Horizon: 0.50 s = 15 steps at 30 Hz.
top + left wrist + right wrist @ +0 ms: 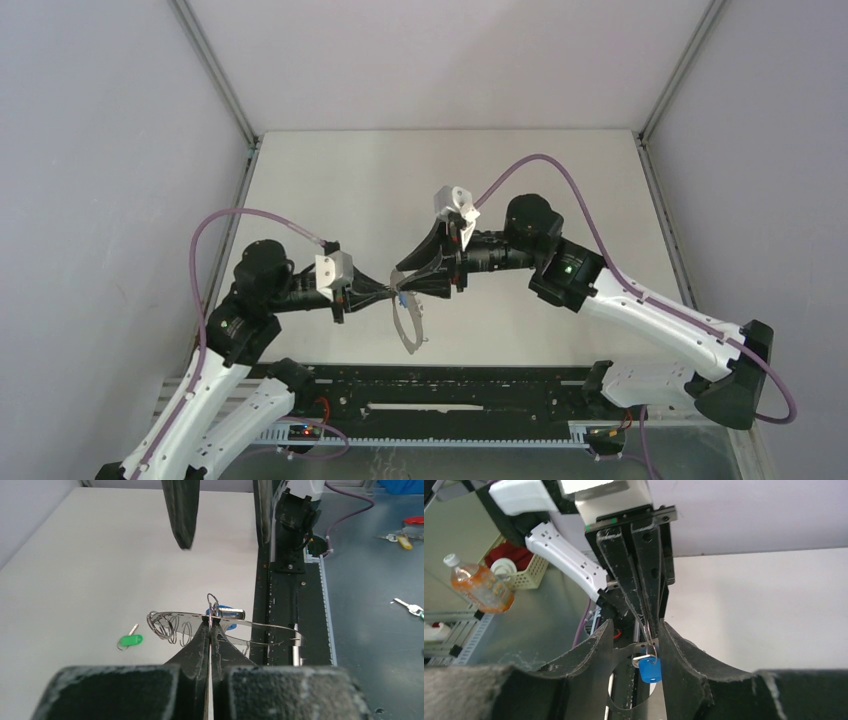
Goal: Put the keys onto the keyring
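Note:
My left gripper is shut on the rim of the keyring, a thin grey metal band with wire loops that is held up off the table. The blue-headed key hangs from a small loop on the band, right beside the left fingertips. My right gripper stands open, one finger on each side of the blue key, its right finger close to the key's head. The green-headed key lies flat on the white table, left of the ring. From above, both grippers meet over the ring.
The black rail runs along the table's near edge under the ring. Beyond it, on a grey surface, lie a yellow-headed key and another key. A bottle and a basket stand off the table.

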Tool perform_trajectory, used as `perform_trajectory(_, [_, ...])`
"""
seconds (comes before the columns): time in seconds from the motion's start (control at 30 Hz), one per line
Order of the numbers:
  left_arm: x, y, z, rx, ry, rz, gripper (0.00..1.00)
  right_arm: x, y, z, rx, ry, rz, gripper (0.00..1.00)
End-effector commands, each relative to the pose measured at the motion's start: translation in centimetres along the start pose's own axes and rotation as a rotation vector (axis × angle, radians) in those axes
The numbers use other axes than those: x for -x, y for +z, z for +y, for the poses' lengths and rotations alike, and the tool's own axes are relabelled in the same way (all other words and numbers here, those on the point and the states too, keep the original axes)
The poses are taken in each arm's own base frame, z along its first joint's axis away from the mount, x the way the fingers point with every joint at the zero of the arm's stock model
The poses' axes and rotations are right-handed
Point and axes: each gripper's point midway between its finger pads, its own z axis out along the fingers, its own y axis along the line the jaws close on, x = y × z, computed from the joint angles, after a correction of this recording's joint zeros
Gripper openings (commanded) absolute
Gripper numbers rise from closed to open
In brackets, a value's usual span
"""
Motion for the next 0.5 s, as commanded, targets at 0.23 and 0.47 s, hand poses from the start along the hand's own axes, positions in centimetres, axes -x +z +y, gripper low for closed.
perform_trajectory(0.23, [4.5,-0.6,-1.5,-0.068,0.018,-0.09,0.0,-0.1,0.9,2.1,0.111,-0.075,0.026,0.43])
perform_trajectory(0.47, [4.4,-0.6,-1.7,-0.074,0.014,-0.091,0.0,-0.5,1.5,1.8,0.09,-0.072,0.029,0.4])
